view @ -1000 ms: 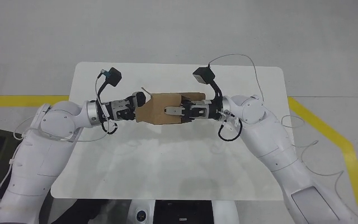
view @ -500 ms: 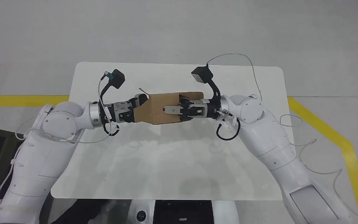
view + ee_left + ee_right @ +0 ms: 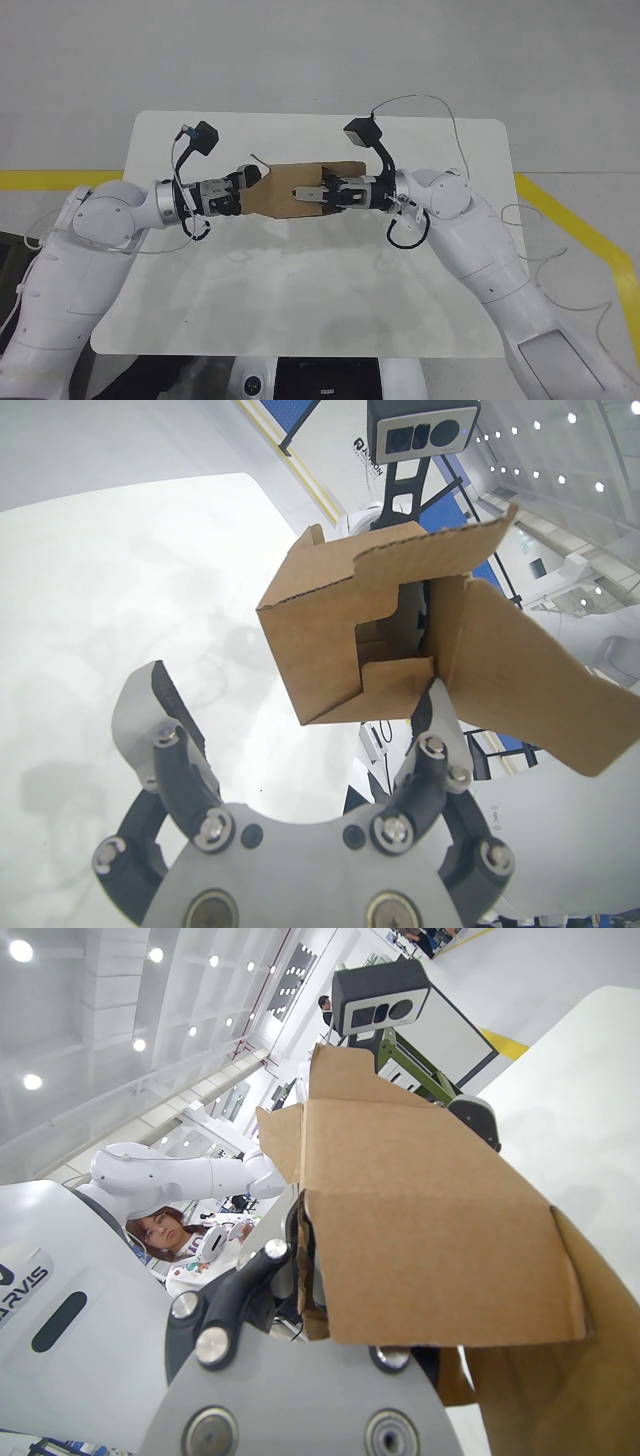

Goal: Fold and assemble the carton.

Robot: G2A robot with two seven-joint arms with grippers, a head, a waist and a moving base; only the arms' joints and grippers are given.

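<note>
Cardboard first: the carton (image 3: pixel 285 190) is up in the air over the white surface (image 3: pixel 300 300), a bit toward 12 o'clock from the middle. It sits between my two arms.

My right tool (image 3: pixel 325 190) is at the carton's 3 o'clock side. It is closed on a wall of the box, and I think it alone is carrying it.

My left tool (image 3: pixel 295 682) is at the 9 o'clock side. It is spread wide and grips nothing. One fingertip (image 3: pixel 432 705) just touches the box where the big flap (image 3: pixel 525 680) starts.

The box is already popped into a square tube. The end (image 3: pixel 390 635) facing my left tool is partly shut. Two small flaps are turned in, but there is a dark gap between them, and the big flap sticks out loose.

So I think I am on the step of closing this end. Next, I would push the big flap over the gap with the left tool and tuck it in. The right tool must hold tight so the box does not twist or slip.
</note>
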